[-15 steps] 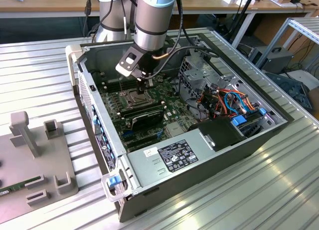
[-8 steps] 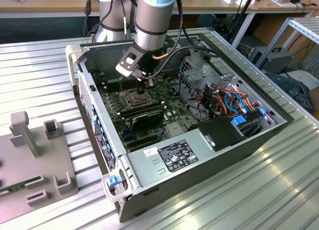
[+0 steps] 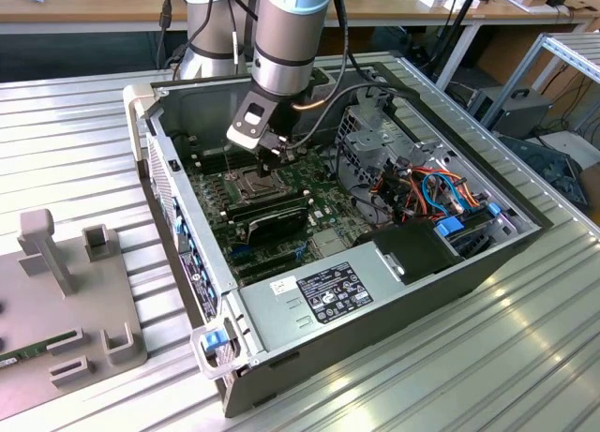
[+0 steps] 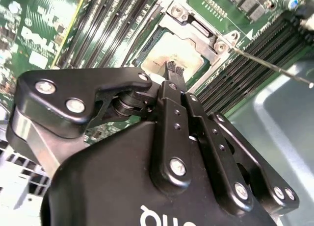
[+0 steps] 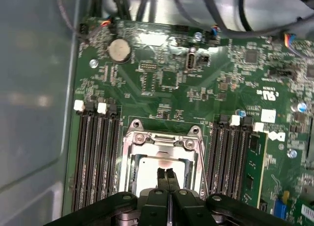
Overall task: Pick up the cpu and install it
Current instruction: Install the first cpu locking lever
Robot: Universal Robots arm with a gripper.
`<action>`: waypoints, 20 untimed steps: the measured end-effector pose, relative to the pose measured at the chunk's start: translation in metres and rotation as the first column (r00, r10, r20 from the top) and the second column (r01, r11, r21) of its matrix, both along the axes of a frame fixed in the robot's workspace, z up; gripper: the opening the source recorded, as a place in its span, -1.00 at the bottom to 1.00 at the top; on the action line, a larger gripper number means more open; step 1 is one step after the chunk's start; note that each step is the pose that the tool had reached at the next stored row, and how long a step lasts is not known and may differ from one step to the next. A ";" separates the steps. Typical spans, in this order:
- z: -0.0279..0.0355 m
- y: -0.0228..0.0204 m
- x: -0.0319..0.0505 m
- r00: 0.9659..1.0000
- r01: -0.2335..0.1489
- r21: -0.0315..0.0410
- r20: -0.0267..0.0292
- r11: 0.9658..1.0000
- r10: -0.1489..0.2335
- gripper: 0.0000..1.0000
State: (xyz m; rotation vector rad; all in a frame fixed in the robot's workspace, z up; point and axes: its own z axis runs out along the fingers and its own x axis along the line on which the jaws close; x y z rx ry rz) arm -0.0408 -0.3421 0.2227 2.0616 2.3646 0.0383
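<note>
Ribbed metal tabletop [image 3: 441, 376] carries your open computer case [image 3: 375, 296]. Your gripper [image 5: 165, 173] has its fingers pressed together, with the tips straight above the cpu [image 5: 147, 165]. The cpu lies flat in the socket [image 5: 164, 139]; whether the tips touch it, you cannot tell.

No print but "DELL" is clear enough to read with certainty. A black label [image 3: 323, 294] with small white print and signs lies on the power supply [image 3: 291, 331]. White lettering stands on the green motherboard [image 4: 39, 20], and cut-off white letters stand on the gripper [image 4: 173, 69].
</note>
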 end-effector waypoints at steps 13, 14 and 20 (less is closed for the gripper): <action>-0.0002 0.0000 0.0000 0.955 -0.295 -0.003 0.000 0.955 0.295 -0.79; -0.0002 0.0000 0.0000 0.950 -0.313 -0.003 0.000 0.950 0.313 -0.79; -0.0002 0.0000 0.0000 0.922 -0.386 -0.004 -0.001 0.922 0.386 -0.79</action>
